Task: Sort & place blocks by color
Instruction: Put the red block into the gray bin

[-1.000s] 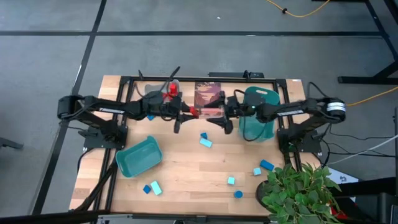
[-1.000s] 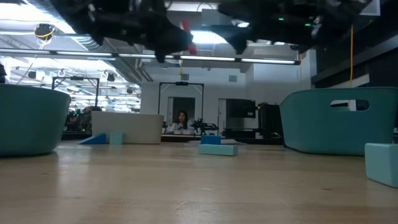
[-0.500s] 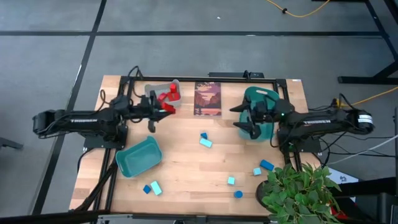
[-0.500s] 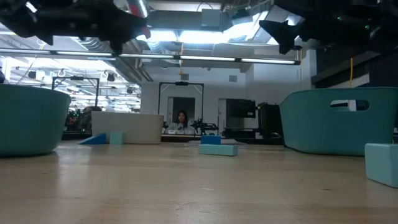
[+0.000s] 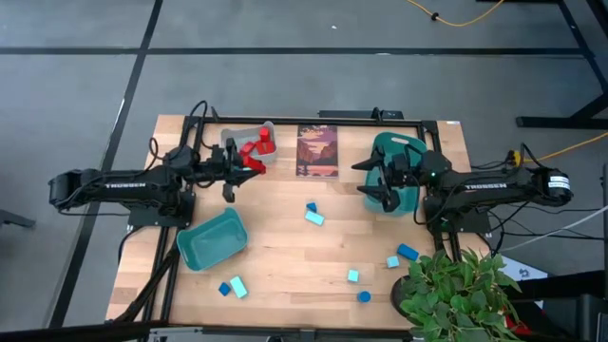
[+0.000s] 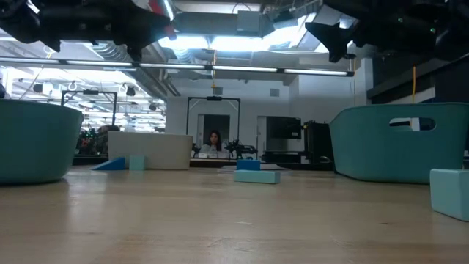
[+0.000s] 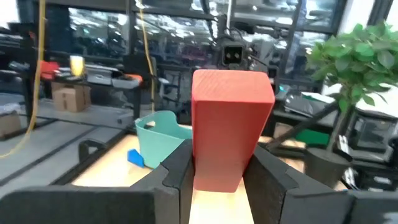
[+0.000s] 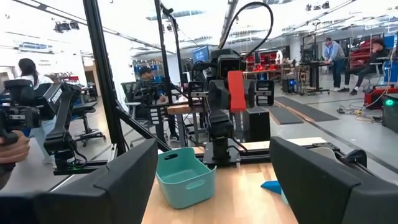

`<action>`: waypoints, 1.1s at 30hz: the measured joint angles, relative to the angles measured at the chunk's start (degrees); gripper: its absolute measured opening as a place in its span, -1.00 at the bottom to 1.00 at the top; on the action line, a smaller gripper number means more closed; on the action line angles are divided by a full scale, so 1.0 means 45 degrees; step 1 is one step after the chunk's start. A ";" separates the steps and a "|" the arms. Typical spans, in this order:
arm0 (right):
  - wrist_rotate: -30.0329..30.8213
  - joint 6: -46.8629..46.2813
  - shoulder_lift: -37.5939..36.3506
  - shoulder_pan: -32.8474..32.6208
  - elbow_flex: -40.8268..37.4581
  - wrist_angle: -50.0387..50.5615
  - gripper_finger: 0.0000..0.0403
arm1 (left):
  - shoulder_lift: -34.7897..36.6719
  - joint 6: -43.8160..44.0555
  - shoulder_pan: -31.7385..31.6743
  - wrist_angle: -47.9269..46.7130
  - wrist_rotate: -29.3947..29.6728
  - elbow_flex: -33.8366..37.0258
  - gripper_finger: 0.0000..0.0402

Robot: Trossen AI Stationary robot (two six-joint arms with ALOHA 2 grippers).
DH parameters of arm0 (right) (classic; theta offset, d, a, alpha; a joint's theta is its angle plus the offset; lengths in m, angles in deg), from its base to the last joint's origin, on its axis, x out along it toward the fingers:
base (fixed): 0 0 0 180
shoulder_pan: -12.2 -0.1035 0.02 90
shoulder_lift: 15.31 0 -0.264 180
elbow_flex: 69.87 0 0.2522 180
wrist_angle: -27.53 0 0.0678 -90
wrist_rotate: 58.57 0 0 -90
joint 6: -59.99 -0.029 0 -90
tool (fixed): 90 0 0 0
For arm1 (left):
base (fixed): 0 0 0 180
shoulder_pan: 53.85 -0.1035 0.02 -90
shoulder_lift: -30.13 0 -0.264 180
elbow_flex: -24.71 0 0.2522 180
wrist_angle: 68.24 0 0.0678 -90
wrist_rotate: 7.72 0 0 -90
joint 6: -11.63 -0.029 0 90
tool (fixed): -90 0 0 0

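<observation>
Step in hand, by my read: carry the red block to the grey bin at the bench back edge, where other red pieces lie. Best done by centring over the bin, lowering, then letting go.

Left hand: clenched on the red block, held upright, just beside the grey bin.

Right hand: spread wide, holding nothing, over the teal bin.
</observation>
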 joint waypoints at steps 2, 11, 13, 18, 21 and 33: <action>0.0018 0.0016 0.0000 0.0000 0.0000 0.0021 0.55 | -0.0002 0.0003 0.0003 0.0343 0.0849 -0.0004 -0.49; 0.0134 0.0333 0.0000 0.0000 0.0010 0.0055 0.55 | -0.1687 -0.0310 -0.2029 -0.6600 0.3814 -0.4224 -0.49; 0.0134 0.0330 0.0000 0.0000 0.0010 0.0073 0.55 | -0.2551 -0.0340 -0.2885 -0.8676 0.4025 -0.5442 -0.49; 0.0139 0.0330 0.0002 0.0000 0.0010 0.0155 0.55 | -0.4485 -0.0291 -0.4750 -1.2697 0.3692 -0.7684 -0.49; 0.0141 0.0327 0.0005 0.0000 0.0010 0.0194 0.55 | -0.5577 0.0002 -0.5491 -1.4887 0.3288 -0.8257 -0.49; 0.0176 0.0287 0.0028 0.0000 0.0024 0.0960 0.55 | -0.8527 0.0104 -0.6417 -1.5914 0.1818 -0.8112 -0.49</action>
